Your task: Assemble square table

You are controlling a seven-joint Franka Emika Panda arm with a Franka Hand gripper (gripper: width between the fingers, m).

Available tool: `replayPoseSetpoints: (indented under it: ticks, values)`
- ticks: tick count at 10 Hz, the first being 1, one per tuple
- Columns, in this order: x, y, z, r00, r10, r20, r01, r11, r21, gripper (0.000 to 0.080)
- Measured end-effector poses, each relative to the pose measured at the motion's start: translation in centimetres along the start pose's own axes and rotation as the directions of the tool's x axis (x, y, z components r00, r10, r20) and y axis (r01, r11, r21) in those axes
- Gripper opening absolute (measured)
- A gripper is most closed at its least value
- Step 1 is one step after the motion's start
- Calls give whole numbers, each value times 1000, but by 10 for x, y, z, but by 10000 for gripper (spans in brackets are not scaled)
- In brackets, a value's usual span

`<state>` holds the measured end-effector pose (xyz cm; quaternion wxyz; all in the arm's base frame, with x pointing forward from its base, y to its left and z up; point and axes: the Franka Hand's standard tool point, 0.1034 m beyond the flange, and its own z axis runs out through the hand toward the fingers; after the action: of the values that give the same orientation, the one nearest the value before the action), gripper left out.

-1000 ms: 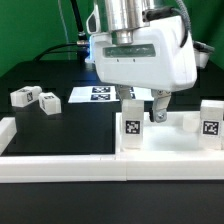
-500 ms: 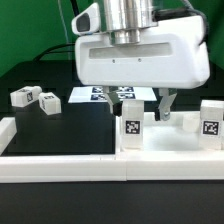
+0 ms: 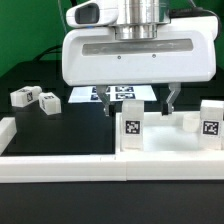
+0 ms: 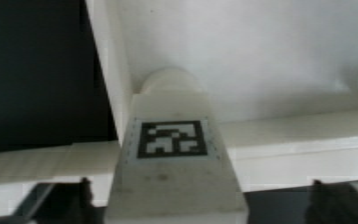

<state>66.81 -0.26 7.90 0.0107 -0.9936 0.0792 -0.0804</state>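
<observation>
Under hand [image 3: 142,108], upright leg [image 3: 131,128]; border wall [image 3: 60,168] front, marker board [image 3: 85,95] behind.

No word, number or brand is legible around me; only black-and-white square tags, on the upright leg [image 3: 131,130] [image 4: 172,150], a second standing leg [image 3: 210,125], two lying legs [image 3: 22,97] [image 3: 48,102] on the desk [image 3: 60,135], and the marker board [image 3: 85,95].

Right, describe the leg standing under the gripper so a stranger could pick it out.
Find the big white gripper, open, hanging over the white tabletop panel. Straight below it stands one upright leg, tag facing the camera. Its upright twin stands off at the exterior view's right edge, and two more legs lie loose at its left.
</observation>
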Motion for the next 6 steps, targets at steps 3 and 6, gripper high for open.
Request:
replayPoseSetpoints:
  ticks: [3,6]
  values:
    - [0,4,1,989,149,0,-149,989,-4,294]
    - [0,8,1,894,447,-4,-447,894,-8,293]
